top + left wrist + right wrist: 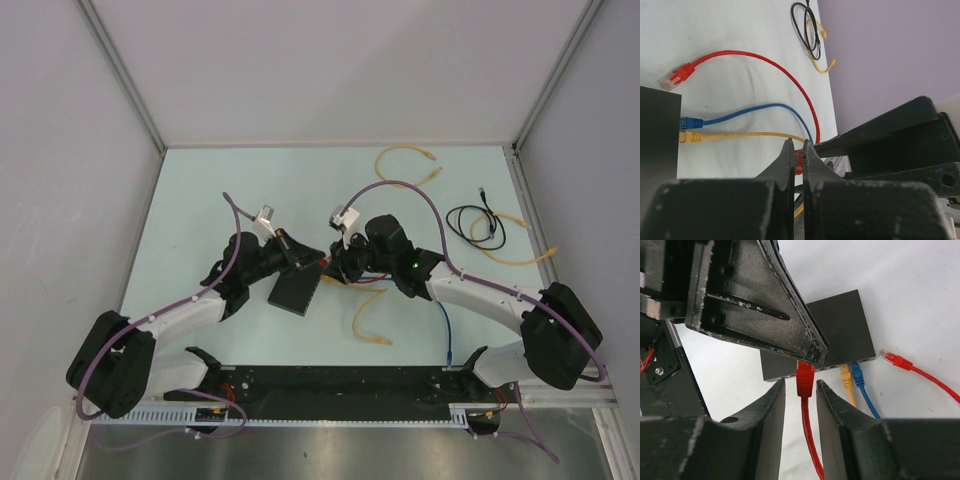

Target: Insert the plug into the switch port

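While left gripper [798, 149] pinches the plug [805, 379], right gripper [800, 386] stands parted.

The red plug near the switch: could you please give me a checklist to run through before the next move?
1. Left gripper shut on the red plug: ok.
2. Right gripper open, one jaw on each side of the plug, not pinching it: ok.
3. Red plug seated in the switch: not ok, it is held apart from the socket edge.
4. Empty socket in line with the plug: cannot tell, the left gripper hides that stretch.
5. Blue plug and yellow plug seated, beside the approach: ok.
6. Red cable's other end lying loose on the table, apart from the switch: ok.
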`<state>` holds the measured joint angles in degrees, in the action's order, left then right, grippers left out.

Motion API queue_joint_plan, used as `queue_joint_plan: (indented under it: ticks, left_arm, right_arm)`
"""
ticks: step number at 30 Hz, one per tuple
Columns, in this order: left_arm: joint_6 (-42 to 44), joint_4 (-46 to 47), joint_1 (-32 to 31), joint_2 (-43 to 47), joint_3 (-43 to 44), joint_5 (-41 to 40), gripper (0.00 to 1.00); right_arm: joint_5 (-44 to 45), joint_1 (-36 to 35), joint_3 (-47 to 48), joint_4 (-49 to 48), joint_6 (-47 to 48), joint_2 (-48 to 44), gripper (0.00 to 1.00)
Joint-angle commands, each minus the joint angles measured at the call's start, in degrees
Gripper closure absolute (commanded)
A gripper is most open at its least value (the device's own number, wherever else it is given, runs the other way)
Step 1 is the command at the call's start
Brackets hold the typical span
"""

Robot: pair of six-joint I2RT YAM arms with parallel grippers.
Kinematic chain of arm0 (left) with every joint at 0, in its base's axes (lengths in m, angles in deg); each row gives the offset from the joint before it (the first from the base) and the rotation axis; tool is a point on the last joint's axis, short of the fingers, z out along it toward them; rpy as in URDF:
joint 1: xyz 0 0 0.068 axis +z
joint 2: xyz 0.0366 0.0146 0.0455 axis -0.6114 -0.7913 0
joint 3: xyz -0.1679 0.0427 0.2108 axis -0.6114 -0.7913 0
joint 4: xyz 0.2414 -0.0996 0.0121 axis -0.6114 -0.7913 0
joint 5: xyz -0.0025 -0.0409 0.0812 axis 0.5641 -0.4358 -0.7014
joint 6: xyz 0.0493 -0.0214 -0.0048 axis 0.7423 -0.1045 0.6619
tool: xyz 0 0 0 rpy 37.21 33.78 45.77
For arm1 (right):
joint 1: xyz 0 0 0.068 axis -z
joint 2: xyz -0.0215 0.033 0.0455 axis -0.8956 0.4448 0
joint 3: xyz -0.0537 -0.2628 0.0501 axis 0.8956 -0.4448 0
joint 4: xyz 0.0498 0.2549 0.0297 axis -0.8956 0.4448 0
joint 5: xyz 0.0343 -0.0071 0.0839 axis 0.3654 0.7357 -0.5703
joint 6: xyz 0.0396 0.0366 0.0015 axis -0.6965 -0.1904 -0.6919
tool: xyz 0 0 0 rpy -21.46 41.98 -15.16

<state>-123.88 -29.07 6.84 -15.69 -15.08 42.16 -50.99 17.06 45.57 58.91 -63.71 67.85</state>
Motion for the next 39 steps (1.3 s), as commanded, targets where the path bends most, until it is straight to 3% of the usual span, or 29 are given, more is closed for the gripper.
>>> queue_joint_plan:
  ticks: [1, 4, 5, 7, 11, 14, 15, 18, 20, 21, 24, 27, 32, 39]
  left_arm:
    - [-1.4, 5.4, -0.2, 1.5, -0.4, 1.6, 1.0]
    - [-1.4, 5.5, -0.2, 1.5, -0.4, 1.9, 1.0]
    - [-1.2, 5.4, -0.2, 1.3, -0.4, 1.8, 1.0]
    - [-1.0, 5.0, -0.2, 1.1, -0.4, 1.8, 1.0]
    - [1.0, 4.3, -0.1, 0.1, -0.4, 1.5, 1.0]
    - [2.6, 3.5, 0.1, -0.7, -0.2, 1.6, 0.99]
    - [3.2, 3.1, 0.2, -0.9, 0.2, 1.9, 0.98]
    - [7.7, -4.1, 2.2, -0.3, 2.6, 1.8, 0.65]
    - [12.0, -8.5, 4.2, 0.6, 5.3, 1.1, 0.54]
    - [15.6, -13.5, 4.8, 1.7, 6.4, -0.2, 0.44]
    - [21.5, -24.2, 7.3, 2.7, 11.0, -4.7, 0.27]
    - [31.4, -33.2, 8.9, 1.4, 15.5, -8.1, 0.16]
    - [38.9, -40.1, 9.8, -5.2, 20.9, -10.0, 0.15]
    - [43.8, -39.1, 10.4, -16.1, 23.6, -7.8, 0.16]
  right_arm:
    - [0.8, -0.1, 0.0, -3.5, 1.4, 0.8, 0.66]
    - [0.7, 0.0, 0.1, -4.3, 1.6, 0.9, 0.71]
    - [0.7, 0.1, 0.1, -4.4, 1.6, 0.9, 0.79]
    - [0.6, 0.2, 0.1, -4.3, 1.9, 0.4, 0.83]
    - [0.4, 0.7, 0.1, -2.8, 2.3, -1.1, 0.86]
    - [1.3, 0.8, 0.0, -1.0, 3.6, -1.9, 0.99]
    - [2.0, 0.7, 0.1, -0.6, 3.6, -2.0, 1.0]
    - [4.2, -0.5, 0.1, 2.7, 8.5, -1.4, 1.0]
    - [7.7, -2.4, 0.1, 5.9, 10.5, -0.2, 1.0]
    - [9.0, -3.1, 0.1, 7.4, 11.8, 1.2, 1.0]
    - [11.0, -5.1, 0.1, 9.3, 13.0, 3.4, 1.0]
    - [12.7, -7.4, 0.1, 9.2, 14.1, 6.5, 1.0]
    - [11.7, -7.8, 1.2, 8.7, 13.9, 12.2, 1.0]
    - [11.4, -6.6, 4.6, 9.6, 13.3, 17.7, 1.0]
